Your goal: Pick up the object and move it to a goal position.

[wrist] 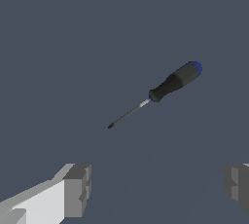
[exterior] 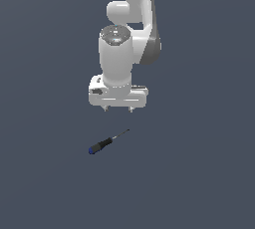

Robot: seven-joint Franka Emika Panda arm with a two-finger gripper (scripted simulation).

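A small screwdriver (exterior: 105, 142) with a black handle, blue end cap and thin dark shaft lies flat on the dark grey floor. In the exterior view it lies just below my gripper (exterior: 118, 108), with the blue cap toward that view's left. My gripper points down, is open and empty, and hangs apart from the screwdriver. In the wrist view the screwdriver (wrist: 168, 88) lies slanted ahead of my two fingertips (wrist: 78, 189), which stand wide apart, and it is not between them.
The white arm (exterior: 124, 34) rises behind the gripper in the exterior view. The floor (exterior: 199, 173) is plain dark grey all round, with no other objects and no goal marker in view.
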